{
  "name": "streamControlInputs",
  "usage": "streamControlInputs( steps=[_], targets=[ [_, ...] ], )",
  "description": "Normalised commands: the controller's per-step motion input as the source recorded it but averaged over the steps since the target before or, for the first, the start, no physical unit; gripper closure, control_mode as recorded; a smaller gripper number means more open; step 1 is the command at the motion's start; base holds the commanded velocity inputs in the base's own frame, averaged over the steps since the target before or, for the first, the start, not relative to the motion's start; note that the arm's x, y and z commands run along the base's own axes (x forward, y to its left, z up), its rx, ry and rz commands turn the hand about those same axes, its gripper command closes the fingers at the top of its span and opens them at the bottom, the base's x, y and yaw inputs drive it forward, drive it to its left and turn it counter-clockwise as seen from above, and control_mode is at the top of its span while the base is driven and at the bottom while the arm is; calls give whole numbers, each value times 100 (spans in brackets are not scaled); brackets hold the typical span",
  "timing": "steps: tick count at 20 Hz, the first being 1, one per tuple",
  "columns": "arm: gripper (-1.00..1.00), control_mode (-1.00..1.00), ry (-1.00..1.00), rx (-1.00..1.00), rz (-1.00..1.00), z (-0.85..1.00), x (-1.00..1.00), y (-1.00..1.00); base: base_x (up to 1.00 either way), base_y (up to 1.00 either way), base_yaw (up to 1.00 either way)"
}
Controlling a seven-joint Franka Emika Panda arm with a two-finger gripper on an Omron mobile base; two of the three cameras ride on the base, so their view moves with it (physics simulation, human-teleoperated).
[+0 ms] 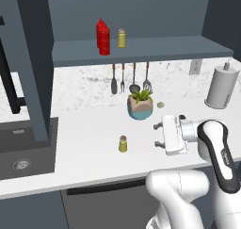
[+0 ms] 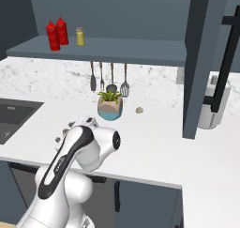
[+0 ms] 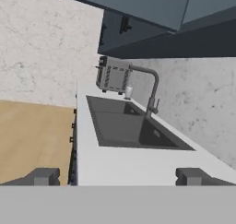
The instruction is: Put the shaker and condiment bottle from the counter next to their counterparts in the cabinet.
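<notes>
Above the counter [image 1: 84, 143], gripper [image 1: 157, 134] level, wide, beside shaker [image 1: 123, 143]

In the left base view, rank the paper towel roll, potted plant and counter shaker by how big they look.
1. Paper towel roll
2. Potted plant
3. Counter shaker, clearly smallest though nearest the camera.

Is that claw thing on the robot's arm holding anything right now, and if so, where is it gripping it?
Nothing is held. The gripper is open and empty above the counter; the shaker stands apart from it.
</notes>
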Motion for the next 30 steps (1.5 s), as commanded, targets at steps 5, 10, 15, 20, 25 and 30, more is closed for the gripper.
streamControlInputs(
  steps=[5,10,15,20,25,30],
  targets=[
    [-100,-100,-2,0,0,-45,5,24,0,0,0],
    [-100,-100,0,0,0,-50,13,35,0,0,0],
    [-100,-100,0,0,0,-45,17,43,0,0,0],
    [-100,-100,0,0,-1,-45,19,29,0,0,0],
    [-100,-100,-1,0,-7,-51,13,19,0,0,0],
    [-100,-100,-1,0,-12,-39,12,18,0,0,0]
  ],
)
